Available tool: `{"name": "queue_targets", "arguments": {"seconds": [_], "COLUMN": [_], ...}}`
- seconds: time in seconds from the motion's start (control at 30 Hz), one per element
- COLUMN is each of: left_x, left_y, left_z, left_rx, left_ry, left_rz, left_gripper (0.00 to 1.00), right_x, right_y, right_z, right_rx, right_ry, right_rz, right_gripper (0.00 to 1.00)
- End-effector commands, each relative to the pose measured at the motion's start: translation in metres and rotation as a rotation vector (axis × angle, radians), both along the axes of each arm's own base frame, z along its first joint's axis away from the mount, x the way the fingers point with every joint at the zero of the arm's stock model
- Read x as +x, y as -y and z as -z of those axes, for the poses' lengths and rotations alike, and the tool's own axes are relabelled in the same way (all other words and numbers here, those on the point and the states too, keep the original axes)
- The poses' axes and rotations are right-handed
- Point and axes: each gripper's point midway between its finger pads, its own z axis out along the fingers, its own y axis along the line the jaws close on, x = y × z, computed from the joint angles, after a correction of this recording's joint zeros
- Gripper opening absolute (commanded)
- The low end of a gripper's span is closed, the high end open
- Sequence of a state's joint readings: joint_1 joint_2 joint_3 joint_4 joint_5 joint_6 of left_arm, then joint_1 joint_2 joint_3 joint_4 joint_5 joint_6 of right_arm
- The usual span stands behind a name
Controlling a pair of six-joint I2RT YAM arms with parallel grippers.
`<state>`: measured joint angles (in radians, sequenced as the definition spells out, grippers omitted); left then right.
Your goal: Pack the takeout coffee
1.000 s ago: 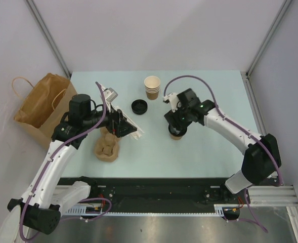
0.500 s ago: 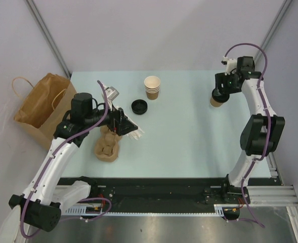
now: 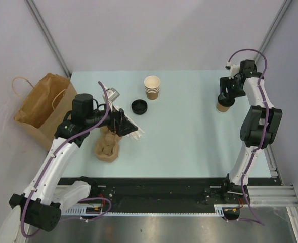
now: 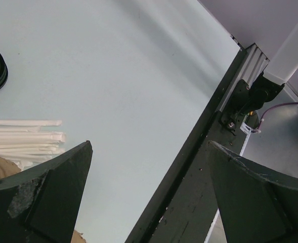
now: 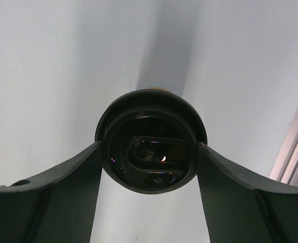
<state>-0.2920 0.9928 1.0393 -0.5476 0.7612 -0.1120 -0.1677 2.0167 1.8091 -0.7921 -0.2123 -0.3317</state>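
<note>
One takeout coffee cup (image 3: 221,107), tan with a round black lid (image 5: 151,152), is at the table's far right. My right gripper (image 5: 149,148) is shut on it, a finger pressing each side of the lid; in the top view the right gripper (image 3: 225,97) sits over the cup. My left gripper (image 3: 122,125) hangs open over the left part of the table, above the white straws (image 4: 22,137). In the left wrist view the left gripper (image 4: 150,145) holds nothing between its wide-spread fingers.
A stack of lidless tan cups (image 3: 152,87) and a loose black lid (image 3: 139,107) stand at the back middle. A brown pulp cup carrier (image 3: 107,147) lies by the straws (image 3: 133,132). The large paper bag (image 3: 40,104) stands off the table's left edge. The black front rail (image 4: 199,167) is near.
The right arm swung from the table's middle to the far right, carrying the lidded cup, then settled slightly lower. The left arm barely moved.
</note>
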Motion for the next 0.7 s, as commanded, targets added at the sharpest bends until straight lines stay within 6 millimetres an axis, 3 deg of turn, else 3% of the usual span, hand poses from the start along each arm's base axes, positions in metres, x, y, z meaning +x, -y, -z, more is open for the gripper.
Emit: {"name": "queue_targets", "arguments": {"seconds": [0.0,0.33,0.47,0.67], "left_x": [0.005,0.006,0.007,0.004], "left_y": [-0.003,-0.006,-0.008,-0.015], "left_z": [-0.002,-0.004,-0.012,-0.021], "left_rx": [0.004,0.014,0.026,0.063], "left_ry": [0.039,0.04,0.055,0.063], "left_rz": [-0.009,-0.017,-0.022,-0.025], "left_gripper": [0.99,1.0,1.0,1.0], "right_x": [0.013,0.012,0.012,0.011], "right_y": [0.012,0.012,0.011,0.005], "right_z": [-0.008,-0.014,-0.032,-0.078], "right_rx": [-0.043,-0.05,-0.049,-0.033], "right_ry": [0.042,0.048,0.081,0.156], "right_rz": [0.012,0.014,0.014,0.009], "right_gripper": [0.68,0.99,1.0,1.0]}}
